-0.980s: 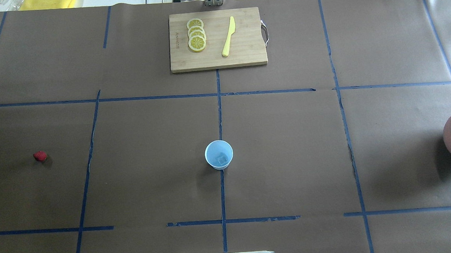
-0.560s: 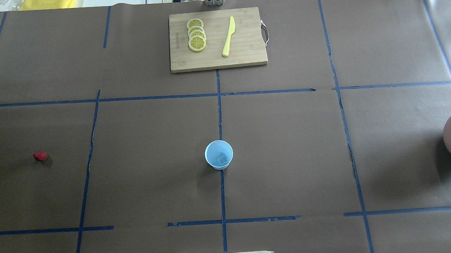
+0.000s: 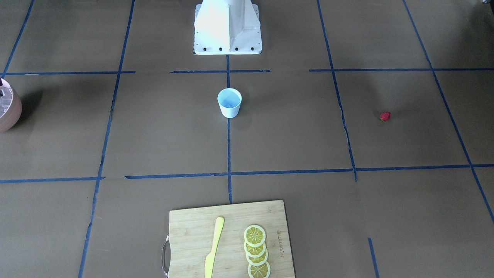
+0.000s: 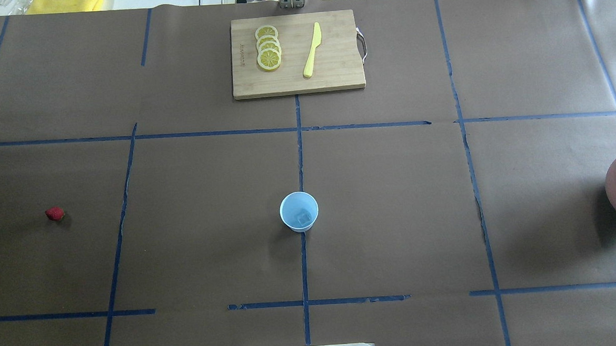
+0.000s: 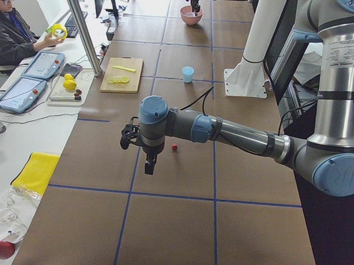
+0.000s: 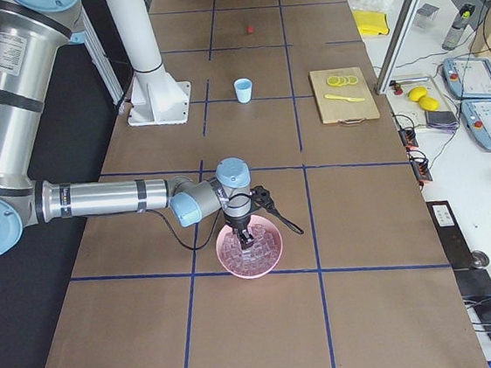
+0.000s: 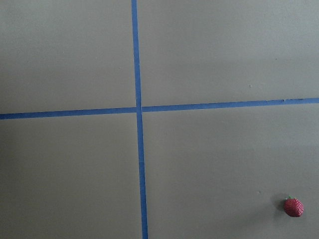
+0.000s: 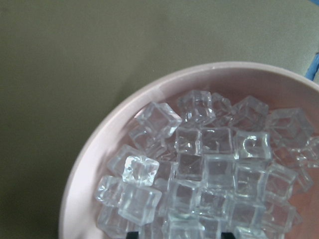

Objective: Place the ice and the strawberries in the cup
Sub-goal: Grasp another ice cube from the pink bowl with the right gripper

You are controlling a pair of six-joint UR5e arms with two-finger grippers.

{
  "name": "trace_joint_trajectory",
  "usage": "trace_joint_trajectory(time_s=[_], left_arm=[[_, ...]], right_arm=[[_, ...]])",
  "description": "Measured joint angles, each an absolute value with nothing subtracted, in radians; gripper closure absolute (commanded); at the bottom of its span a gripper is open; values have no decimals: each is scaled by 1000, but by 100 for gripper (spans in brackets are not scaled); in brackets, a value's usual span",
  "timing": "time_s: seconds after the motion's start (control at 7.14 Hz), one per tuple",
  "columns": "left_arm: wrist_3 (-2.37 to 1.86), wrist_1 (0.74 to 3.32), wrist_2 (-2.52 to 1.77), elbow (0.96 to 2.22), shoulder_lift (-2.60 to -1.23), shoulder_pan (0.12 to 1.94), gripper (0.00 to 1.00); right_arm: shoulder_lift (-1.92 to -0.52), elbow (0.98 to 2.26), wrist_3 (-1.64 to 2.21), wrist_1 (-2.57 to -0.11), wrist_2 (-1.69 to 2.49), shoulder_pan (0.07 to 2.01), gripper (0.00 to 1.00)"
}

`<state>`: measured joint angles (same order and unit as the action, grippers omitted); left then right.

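The cup (image 4: 299, 211) stands mid-table (image 4: 394, 216), bare surface all round. Right fingers (image 8: 132, 235) are spread above the ice (image 8: 209, 164); left fingers (image 5: 149, 165): above bare table, cannot tell whether open or closed.

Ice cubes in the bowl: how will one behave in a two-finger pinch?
The ice looks clear, glossy and flat-faced, so probably rigid but slippery; an off-centre pinch may squirt it out. The cubes lie loosely heaped in the bowl, so neighbours will likely shift when one is lifted.
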<state>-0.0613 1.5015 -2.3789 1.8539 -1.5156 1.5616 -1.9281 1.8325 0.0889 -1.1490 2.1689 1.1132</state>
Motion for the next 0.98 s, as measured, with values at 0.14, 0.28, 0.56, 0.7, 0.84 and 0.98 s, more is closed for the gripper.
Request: trace_joint_trajectory(time_s=[0.14,0.28,0.56,0.7,0.84,0.98], left_arm=[[-61,1500,-2379,1858,-1516,1562,0],[-61,1499,-2379,1863,-1516,1562,0],[-61,1499,-2379,1865,-1516,1562,0],[-61,1499,-2379,1865,-1516,1562,0],[-61,1499,-2379,1866,-1515,1562,0],[-61,1499,-2379,1866,-1515,1562,0]], right_arm=[[-1926,1826,89,-1149,2166,1112,38],[-1925,1822,89,-1149,2165,1108,39],[-1923,1820,89,-1153,2165,1100,42],[-1922,1819,89,-1154,2164,1097,43],[-1921,1819,89,-1155,2163,1094,57],[-1921,1819,89,-1155,2163,1093,77]])
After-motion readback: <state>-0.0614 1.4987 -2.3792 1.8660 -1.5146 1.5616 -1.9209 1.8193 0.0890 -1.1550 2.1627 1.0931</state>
